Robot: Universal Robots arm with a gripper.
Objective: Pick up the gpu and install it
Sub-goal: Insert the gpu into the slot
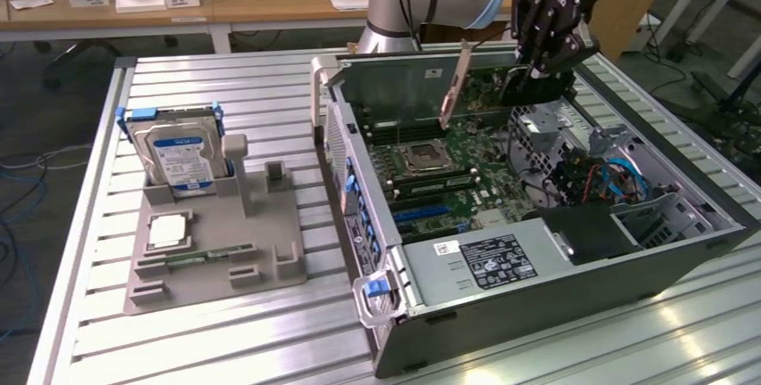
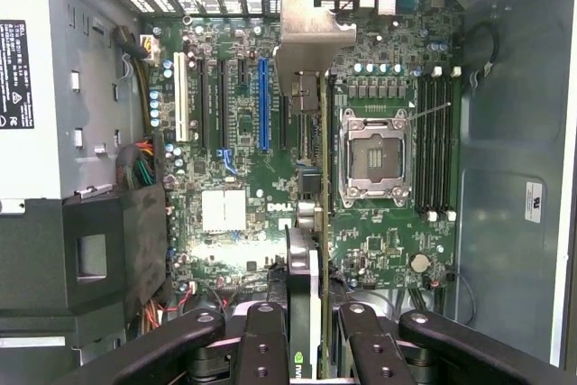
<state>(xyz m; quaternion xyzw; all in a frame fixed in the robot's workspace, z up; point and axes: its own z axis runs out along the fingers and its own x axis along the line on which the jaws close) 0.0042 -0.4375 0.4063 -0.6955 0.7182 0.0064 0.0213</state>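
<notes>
My tool [image 1: 537, 71] is partly closed, clamped on the gpu [image 2: 321, 187]. I hold it on edge over the motherboard [image 2: 243, 160] inside the open case [image 1: 666, 233], bracket toward the rear slots.

A silver aluminium table [image 1: 226, 82] with long parallel grooves across its top carries two things. Toward the exterior view's left lies a flat grey plastic holder tray [image 1: 214, 265] with upright posts and shallow slots, its base flat on the ribs. Toward the exterior view's right lies a dark grey metal computer case [image 1: 511, 314] on its side, open face up, far larger than the tray. The two sit near each other but apart, with a strip of bare grooved metal between them.
</notes>
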